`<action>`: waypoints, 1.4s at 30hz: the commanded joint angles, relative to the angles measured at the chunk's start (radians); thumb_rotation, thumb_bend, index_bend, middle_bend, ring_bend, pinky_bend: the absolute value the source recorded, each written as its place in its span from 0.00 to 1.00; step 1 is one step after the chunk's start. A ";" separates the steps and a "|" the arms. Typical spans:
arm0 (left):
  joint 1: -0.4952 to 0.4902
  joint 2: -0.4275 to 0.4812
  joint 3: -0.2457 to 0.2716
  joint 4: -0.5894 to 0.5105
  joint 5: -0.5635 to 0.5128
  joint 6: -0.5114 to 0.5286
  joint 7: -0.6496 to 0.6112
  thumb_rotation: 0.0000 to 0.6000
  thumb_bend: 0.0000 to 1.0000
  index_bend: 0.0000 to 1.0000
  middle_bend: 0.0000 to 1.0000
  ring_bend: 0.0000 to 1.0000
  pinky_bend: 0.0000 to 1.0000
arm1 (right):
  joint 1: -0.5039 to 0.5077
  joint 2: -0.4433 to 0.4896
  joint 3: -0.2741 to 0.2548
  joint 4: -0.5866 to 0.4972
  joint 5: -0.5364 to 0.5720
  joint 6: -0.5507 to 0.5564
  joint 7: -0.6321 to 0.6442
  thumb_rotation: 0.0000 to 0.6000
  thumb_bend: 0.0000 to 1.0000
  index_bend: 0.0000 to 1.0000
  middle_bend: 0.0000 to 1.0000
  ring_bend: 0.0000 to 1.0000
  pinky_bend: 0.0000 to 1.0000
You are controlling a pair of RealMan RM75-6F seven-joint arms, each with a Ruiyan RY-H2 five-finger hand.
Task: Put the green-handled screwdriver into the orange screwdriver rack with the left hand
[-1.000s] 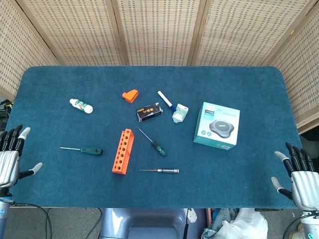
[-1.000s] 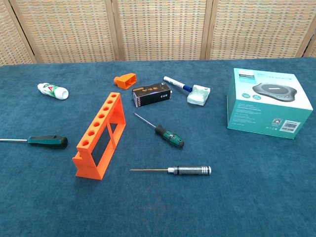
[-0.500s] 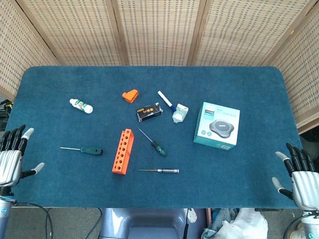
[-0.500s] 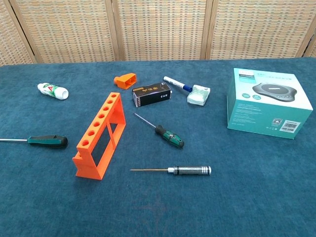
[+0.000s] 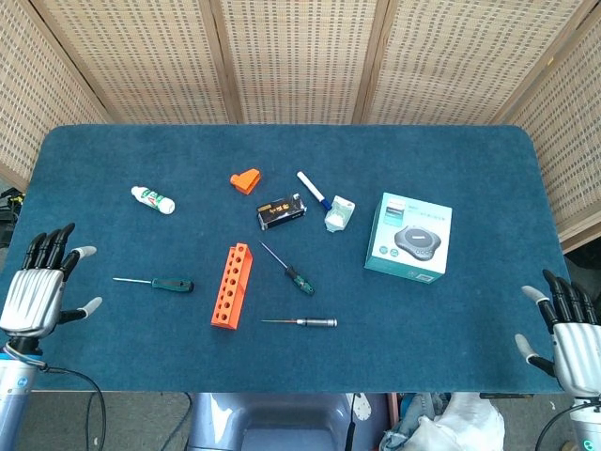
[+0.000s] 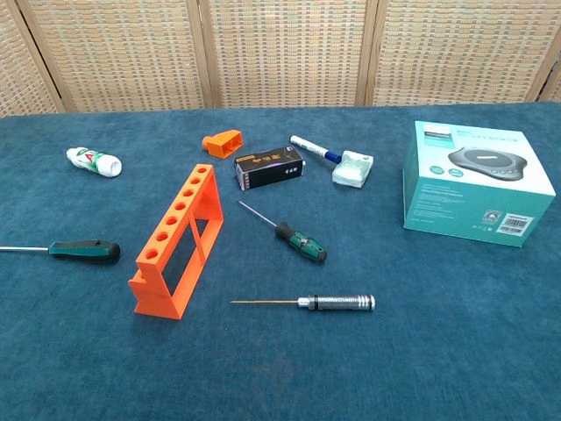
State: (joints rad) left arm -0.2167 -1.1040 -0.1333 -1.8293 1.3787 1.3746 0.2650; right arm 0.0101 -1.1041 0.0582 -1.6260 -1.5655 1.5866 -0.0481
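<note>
The orange screwdriver rack stands on the blue table, its row of holes facing up. A screwdriver with a dark green handle lies left of the rack, its shaft pointing left. Right of the rack lies another screwdriver with a green and black handle. At the table's left edge my left hand is open with fingers spread, well left of the dark green screwdriver and holding nothing. My right hand is open by the front right corner. The chest view shows neither hand.
A silver-handled screwdriver lies right of the rack's front end. Behind the rack are a small orange part, a black box, a blue-tipped marker, a pale packet and a white tube. A teal box stands at right.
My left hand has shifted in over the table's left edge, toward the dark green screwdriver. The right hand and the objects have stayed put.
</note>
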 commanded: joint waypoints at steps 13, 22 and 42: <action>-0.160 -0.140 -0.016 0.111 -0.177 -0.245 0.093 1.00 0.19 0.34 0.00 0.00 0.00 | -0.001 0.005 0.004 0.006 0.009 -0.001 0.023 1.00 0.26 0.17 0.00 0.00 0.00; -0.237 -0.221 -0.037 0.178 -0.268 -0.312 0.167 1.00 0.21 0.37 0.00 0.00 0.00 | -0.002 0.007 0.006 0.009 0.013 0.000 0.033 1.00 0.26 0.17 0.00 0.00 0.00; -0.336 -0.355 -0.001 0.280 -0.432 -0.357 0.318 1.00 0.22 0.42 0.00 0.00 0.00 | -0.008 0.016 0.014 0.015 0.024 0.010 0.070 1.00 0.26 0.17 0.00 0.00 0.00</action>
State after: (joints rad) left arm -0.5503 -1.4559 -0.1368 -1.5535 0.9501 1.0174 0.5802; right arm 0.0020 -1.0886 0.0725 -1.6108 -1.5415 1.5970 0.0219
